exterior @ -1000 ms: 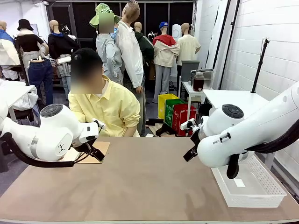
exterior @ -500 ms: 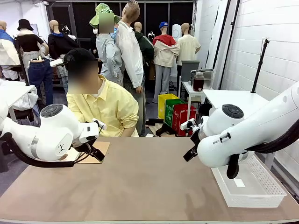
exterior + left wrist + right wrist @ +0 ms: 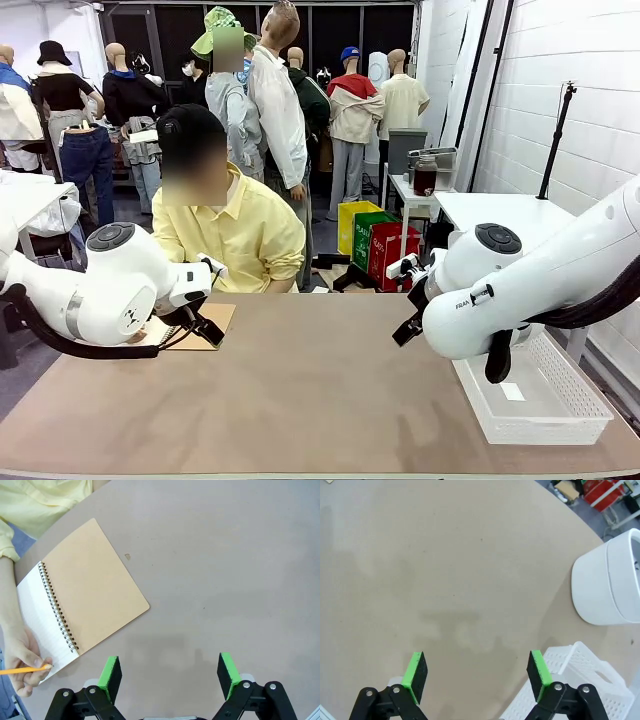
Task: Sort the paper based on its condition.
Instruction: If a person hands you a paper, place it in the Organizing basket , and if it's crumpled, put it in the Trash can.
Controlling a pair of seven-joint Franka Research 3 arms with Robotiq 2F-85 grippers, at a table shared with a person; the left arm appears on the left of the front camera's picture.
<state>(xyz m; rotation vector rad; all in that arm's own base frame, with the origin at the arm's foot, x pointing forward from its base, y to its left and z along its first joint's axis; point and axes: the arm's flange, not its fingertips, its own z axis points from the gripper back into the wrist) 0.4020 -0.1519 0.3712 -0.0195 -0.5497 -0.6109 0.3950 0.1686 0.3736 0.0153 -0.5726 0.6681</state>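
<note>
Opening stage of the sorting task. A person in a yellow shirt (image 3: 235, 235) sits at the far side of the brown tabletop (image 3: 225, 570) and holds an orange pencil (image 3: 25, 670) in one hand (image 3: 22, 662) against the white ruled page (image 3: 42, 615) of a spiral-bound notebook with a brown kraft cover (image 3: 90, 590). The notebook lies open at the far left, cover flat beside the page, so the person can reach it easily.

The paper to be sorted is, by judgement, this page: it is bound in the spiral, and no sheet lies loose on the tabletop.

The left jaws hover above the bare tabletop just beside the notebook, spread wide with nothing between the green pads (image 3: 110, 677), probably waiting to receive a sheet. The right jaws are likewise released and empty, green pads (image 3: 415, 675) apart, hanging over bare tabletop near the white perforated plastic basket (image 3: 545, 430) at the right edge. The basket is likely one destination for sorted sheets, which would explain the right arm's station next to it. A small white tag (image 3: 511, 391) lies inside it.
</note>
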